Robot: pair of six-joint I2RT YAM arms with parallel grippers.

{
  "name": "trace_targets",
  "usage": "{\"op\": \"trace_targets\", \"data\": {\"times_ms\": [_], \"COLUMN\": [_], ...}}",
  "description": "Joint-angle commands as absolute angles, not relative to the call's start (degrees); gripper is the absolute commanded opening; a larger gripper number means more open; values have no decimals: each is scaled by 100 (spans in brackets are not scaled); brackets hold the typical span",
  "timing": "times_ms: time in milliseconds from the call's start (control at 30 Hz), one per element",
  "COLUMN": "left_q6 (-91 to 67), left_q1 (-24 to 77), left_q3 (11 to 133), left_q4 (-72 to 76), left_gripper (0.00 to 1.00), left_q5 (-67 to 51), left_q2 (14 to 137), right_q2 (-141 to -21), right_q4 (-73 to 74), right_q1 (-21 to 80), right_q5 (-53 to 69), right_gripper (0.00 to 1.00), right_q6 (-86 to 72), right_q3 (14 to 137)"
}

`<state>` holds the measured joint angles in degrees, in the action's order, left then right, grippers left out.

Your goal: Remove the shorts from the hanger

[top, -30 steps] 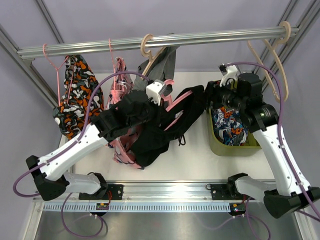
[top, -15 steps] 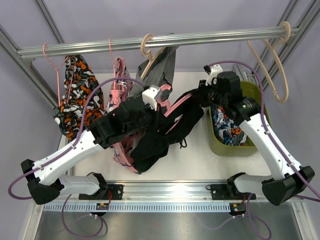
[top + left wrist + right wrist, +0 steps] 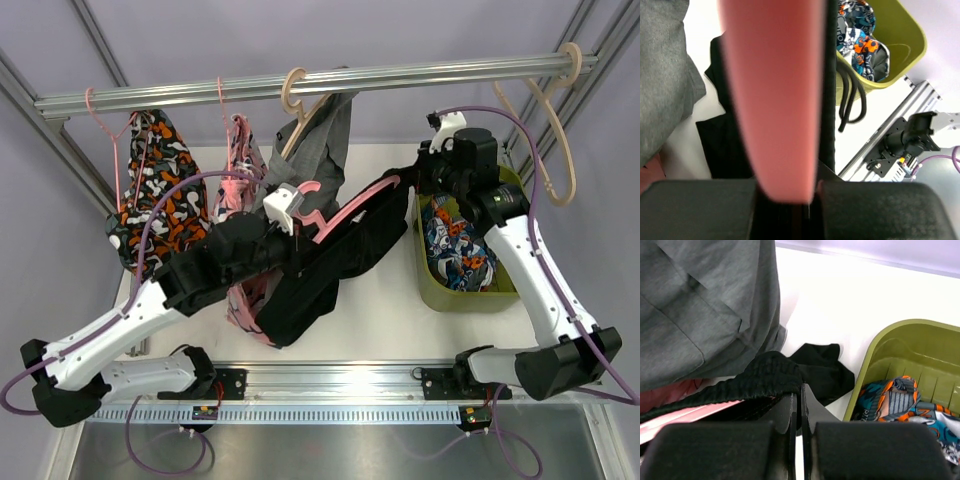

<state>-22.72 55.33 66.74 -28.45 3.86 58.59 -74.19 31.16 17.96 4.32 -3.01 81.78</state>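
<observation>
White worktop [image 3: 380, 300] below, carrying a green bin [image 3: 440, 290], the mark for placing everything else. Metal rail [image 3: 400, 75] overhead, running left to right above and behind the bin.

Black shorts [image 3: 310, 290] left of the bin, stretched on a slant from beside its back-left corner down and away to the left. Draped along a broad pink hanger [image 3: 345, 212], off the rail and held up over the worktop. Grey shorts [image 3: 325, 140] further left and behind the bin, hanging from a beige hanger [image 3: 292, 92] hooked on the rail. Patterned shorts [image 3: 155, 200] well to the left of the bin, slung on a thin pink hanger [image 3: 105, 125] on the rail. Another patterned pair [image 3: 455, 250] lying inside the bin. Two bare beige hangers [image 3: 550, 130] on the rail, behind and right of the bin.

Left claw [image 3: 298, 222] left of the bin, clamped on the flat arm of the broad pink hanger, with fingers tight against both faces in the left wrist view. Right claw [image 3: 415, 185] at the bin's back-left corner, pinched narrow on the ribbed waistband of the black shorts, with only cloth between the fingers.

Black drawstring [image 3: 842, 110] dangling from the black shorts, looped just beside the bin's left wall.
</observation>
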Motion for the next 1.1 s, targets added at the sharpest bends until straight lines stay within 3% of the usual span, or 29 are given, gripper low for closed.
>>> {"op": "trace_targets", "data": {"times_ms": [0,433,867,1067], "left_q6": [-2268,-2294,-2338,-2689], "left_q1": [5581,5581,5581,5581], "left_q3": [6504,6398,6407,6153], "left_q4": [-2988,-2541,-1327,-239], "left_gripper": [0,0,0,0], "left_q5": [264,114,422,940], "left_q2": [5134,4834,4843,5106], "right_q2": [-7698,-7902,-7700,-7252], "right_q4": [2680,2883,2839,2628], "right_q1": [1091,809,800,809], "right_q5": [174,2739,3234,4911], "right_gripper": [0,0,0,0], "right_q6": [316,449,272,712], "right_q3": [8429,7956,7383,6786]}}
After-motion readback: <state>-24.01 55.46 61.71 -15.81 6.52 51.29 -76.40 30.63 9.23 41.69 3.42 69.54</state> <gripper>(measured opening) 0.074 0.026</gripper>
